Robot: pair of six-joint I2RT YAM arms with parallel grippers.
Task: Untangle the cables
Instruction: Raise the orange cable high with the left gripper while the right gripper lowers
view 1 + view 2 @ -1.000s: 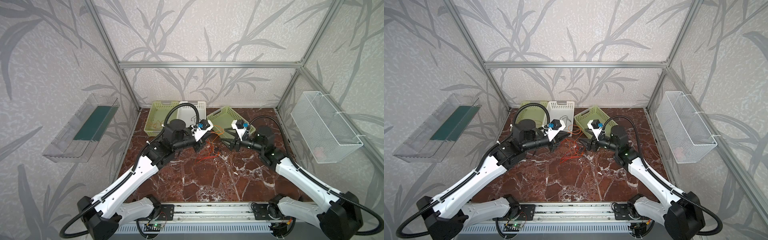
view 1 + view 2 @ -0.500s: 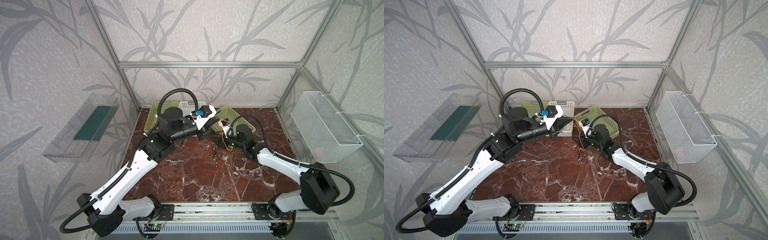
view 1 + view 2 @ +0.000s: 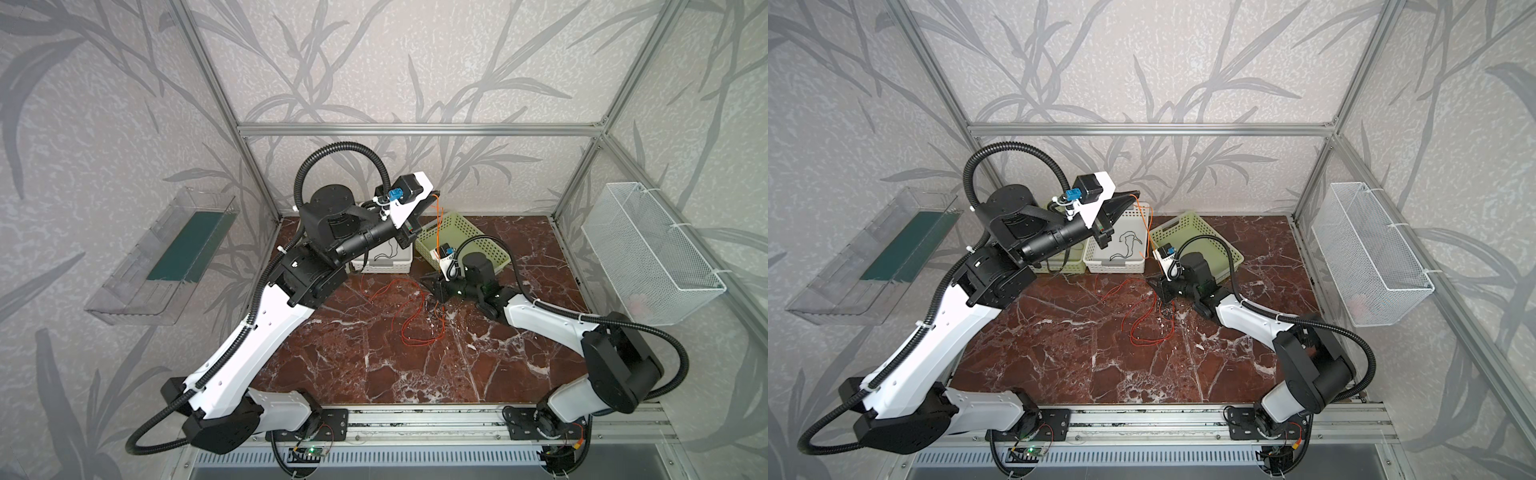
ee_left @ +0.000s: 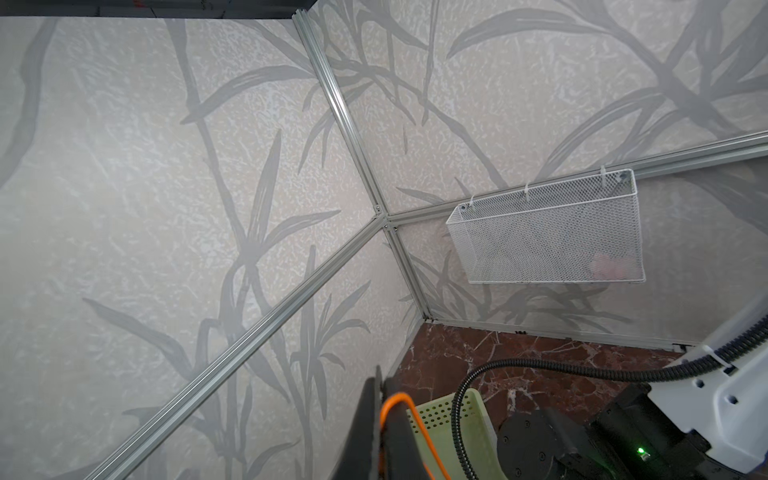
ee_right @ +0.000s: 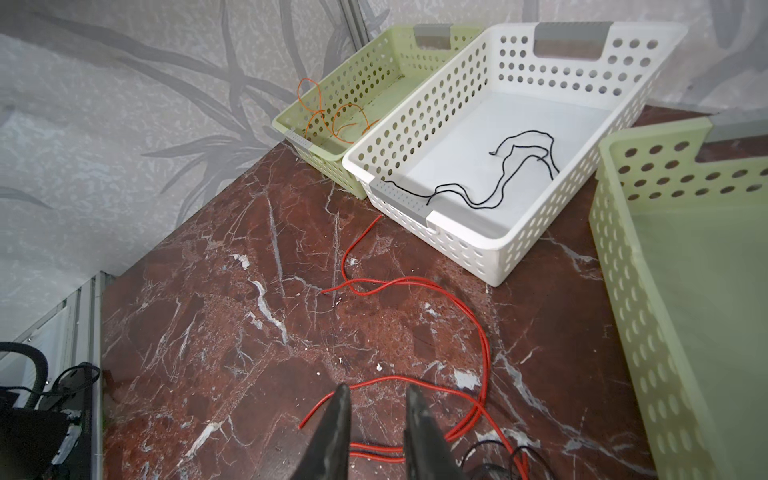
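Note:
My left gripper [image 3: 432, 198] [image 3: 1128, 200] [image 4: 380, 376] is raised high over the baskets, shut on an orange cable [image 4: 398, 400]. This cable [image 3: 438, 232] [image 3: 1145, 222] hangs down to the tangle on the table. My right gripper [image 3: 432, 286] [image 3: 1156, 286] [image 5: 378, 390] is held above the marble, its jaws a narrow gap apart. Two strands of a red cable [image 5: 482, 345] [image 3: 409, 320] [image 3: 1138, 328] lie on the table below the fingers [image 5: 415, 415] without being pinched. Black cable loops [image 5: 498, 453] lie beside them.
A white basket [image 5: 457, 245] [image 3: 1115, 266] [image 3: 382, 268] holds a black cable [image 5: 498, 178]. A green basket [image 5: 316, 153] beside it holds an orange cable [image 5: 332, 116]. Another green basket [image 3: 490, 245] [image 5: 665, 291] stands behind my right arm. A mesh basket [image 3: 648, 257] and a clear tray [image 3: 166, 257] hang on the side walls.
My left gripper has risen, pulling the orange cable up into a long hanging line. My right gripper's jaws have narrowed well above the red strands on the table.

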